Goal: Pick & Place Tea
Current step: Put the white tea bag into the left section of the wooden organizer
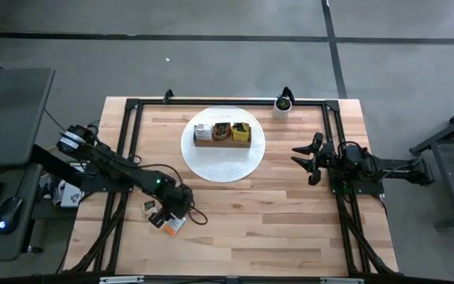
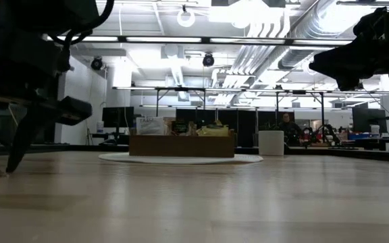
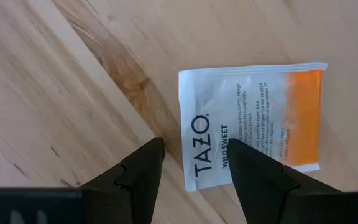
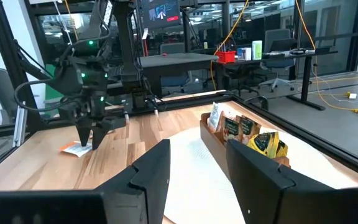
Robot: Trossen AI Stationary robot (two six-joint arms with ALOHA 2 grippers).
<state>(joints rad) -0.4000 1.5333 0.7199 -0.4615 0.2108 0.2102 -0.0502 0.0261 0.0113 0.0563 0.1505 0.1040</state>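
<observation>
Left end effector [image 3: 194, 165] open, empty, hovers w/ sachet [image 3: 250, 124] under fingertips.

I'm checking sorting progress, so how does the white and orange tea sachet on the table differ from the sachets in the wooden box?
The white-orange paper sachet lies flat on bare wood under the left gripper; the boxed sachets stand upright in the brown wooden box. It is loose; they are packed together. All are small paper squares.

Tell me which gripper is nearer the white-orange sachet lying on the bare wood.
Left. The left gripper hangs right over the white-orange sachet, jaws open astride its edge. The right gripper waits across the table, beyond the white mat.
</observation>
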